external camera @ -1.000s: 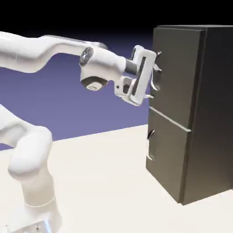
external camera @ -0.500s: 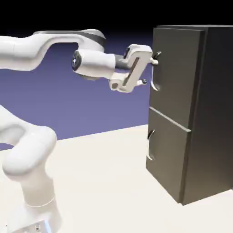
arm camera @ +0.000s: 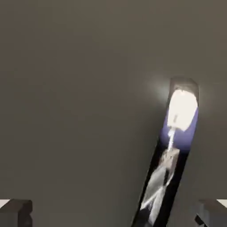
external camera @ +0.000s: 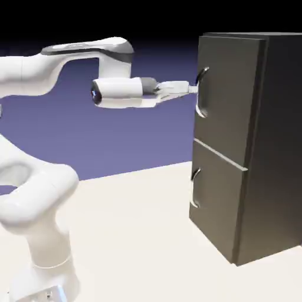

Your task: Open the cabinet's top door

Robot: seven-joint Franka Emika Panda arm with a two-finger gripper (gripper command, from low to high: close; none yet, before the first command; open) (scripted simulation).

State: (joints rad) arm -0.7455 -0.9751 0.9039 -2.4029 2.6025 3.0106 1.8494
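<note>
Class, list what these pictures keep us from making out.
- Exterior view: the claw's fingertips, too small where they meet the upper handle to show any contact.
- Hand view: the handle's lower end, cut off by the bottom edge.
- Exterior view: the inside of the cabinet, hidden by its closed doors.

In the exterior view, the cabinet [external camera: 259,147] runs past the right edge, so its far side is cut off. The arm [external camera: 35,76] leaves the left edge, and its base [external camera: 50,289] is cut by the bottom one. The 2 fingertips [external camera: 193,89] overlap there, too small to tell apart. In the hand view, the bottom edge crops both fingertips and the lower end of the long handle [arm camera: 166,164]; the reflections on it are blurred.
</note>
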